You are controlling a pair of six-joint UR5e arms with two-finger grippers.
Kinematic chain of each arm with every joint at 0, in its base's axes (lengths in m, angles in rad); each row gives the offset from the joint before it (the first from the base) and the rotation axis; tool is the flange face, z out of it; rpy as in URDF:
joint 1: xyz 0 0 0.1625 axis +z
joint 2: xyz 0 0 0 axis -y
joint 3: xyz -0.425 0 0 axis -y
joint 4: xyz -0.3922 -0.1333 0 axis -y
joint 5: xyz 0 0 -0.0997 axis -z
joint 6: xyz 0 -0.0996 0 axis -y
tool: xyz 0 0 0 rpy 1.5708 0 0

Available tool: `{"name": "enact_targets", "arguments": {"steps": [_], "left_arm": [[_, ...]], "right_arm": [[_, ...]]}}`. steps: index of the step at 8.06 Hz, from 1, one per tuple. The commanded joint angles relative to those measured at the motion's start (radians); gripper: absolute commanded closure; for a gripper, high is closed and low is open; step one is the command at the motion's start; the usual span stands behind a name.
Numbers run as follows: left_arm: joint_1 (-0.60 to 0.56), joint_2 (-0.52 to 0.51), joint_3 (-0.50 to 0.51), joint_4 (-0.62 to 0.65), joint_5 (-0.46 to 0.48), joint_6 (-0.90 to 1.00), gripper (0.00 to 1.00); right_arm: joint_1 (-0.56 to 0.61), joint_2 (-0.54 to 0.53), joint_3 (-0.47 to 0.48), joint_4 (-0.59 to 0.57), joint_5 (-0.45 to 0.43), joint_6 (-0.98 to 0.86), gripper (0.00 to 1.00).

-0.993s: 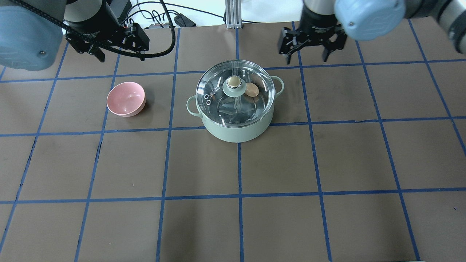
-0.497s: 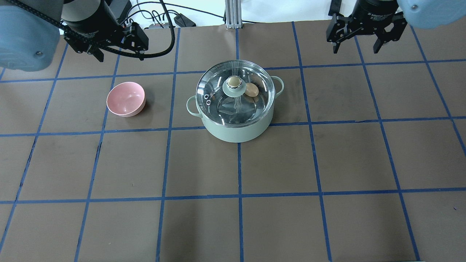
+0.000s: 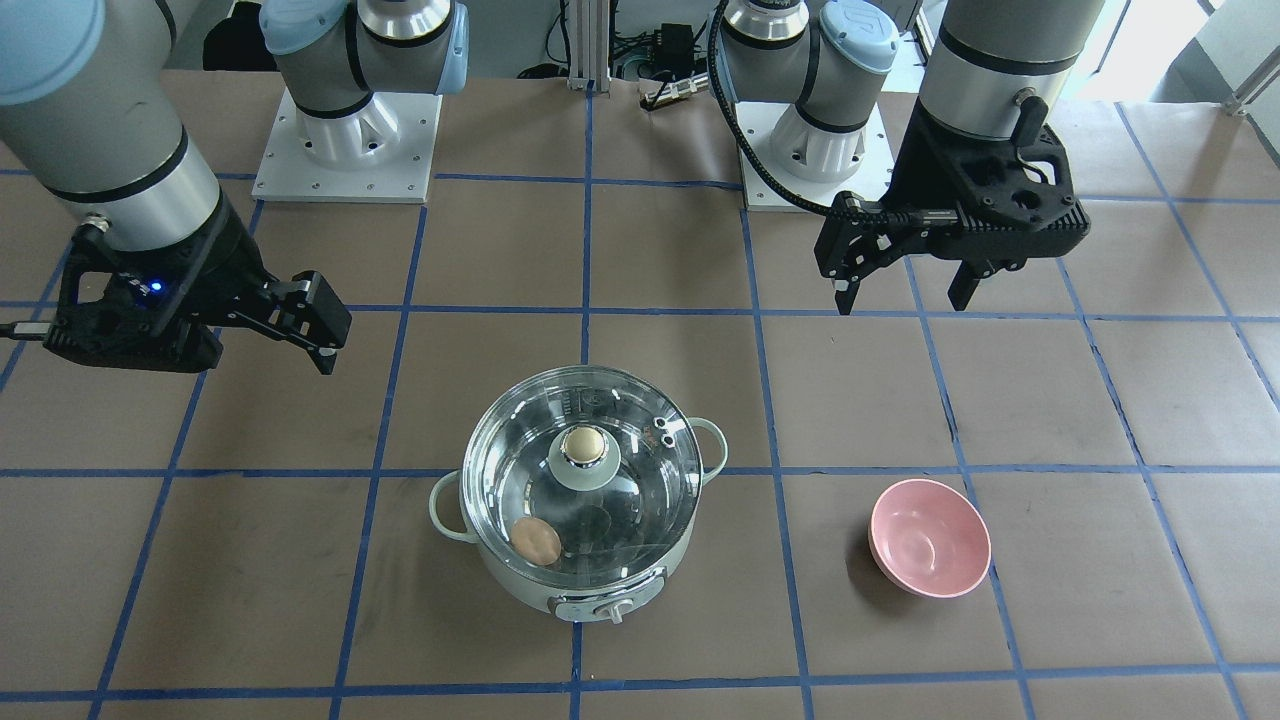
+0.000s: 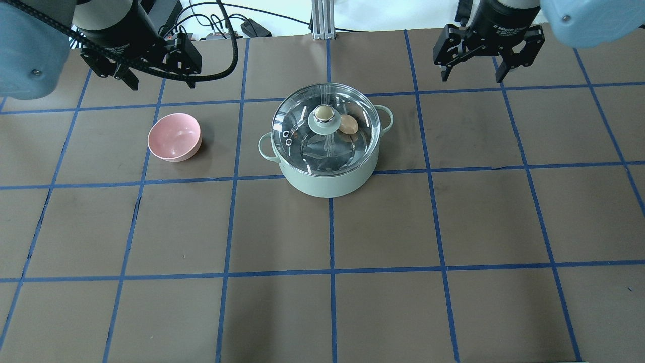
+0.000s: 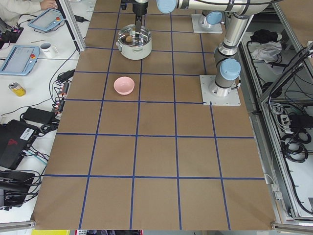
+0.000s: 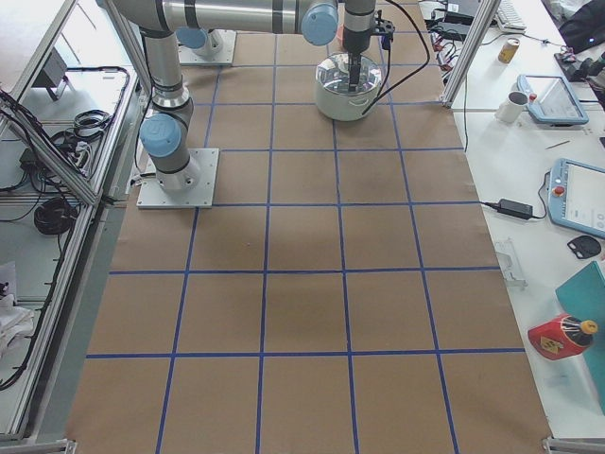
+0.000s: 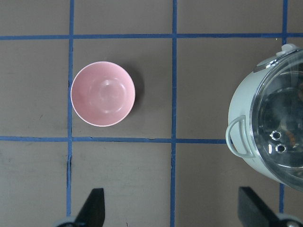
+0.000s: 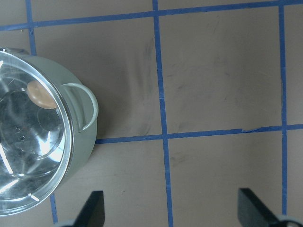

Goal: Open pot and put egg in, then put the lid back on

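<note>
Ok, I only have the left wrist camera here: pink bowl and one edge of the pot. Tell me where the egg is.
Observer: The egg lies inside the pot, under the glass lid, just to the robot's right of the knob.
Operator: Confirm the lid covers the whole rim.
Observer: From overhead and from the front it sits level on the pot all the way round, with the knob at the centre.
Operator: Give me the right gripper.
Observer: The right gripper is open and empty. It hangs over the table to the robot's right of the pot, toward the robot's base, and touches nothing.
</note>
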Motion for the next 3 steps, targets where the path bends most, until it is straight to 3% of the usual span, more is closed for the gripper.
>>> {"name": "enact_targets", "arguments": {"steps": [1, 3], "left_arm": [[0.000, 0.034, 0.008, -0.097, -0.001, 0.000, 0.00], [0.002, 0.052, 0.008, -0.152, -0.006, 0.000, 0.00]], "right_arm": [[0.016, 0.002, 0.010, -0.006, 0.004, 0.003, 0.00], [0.017, 0.001, 0.010, -0.033, 0.001, -0.002, 0.00]]}}
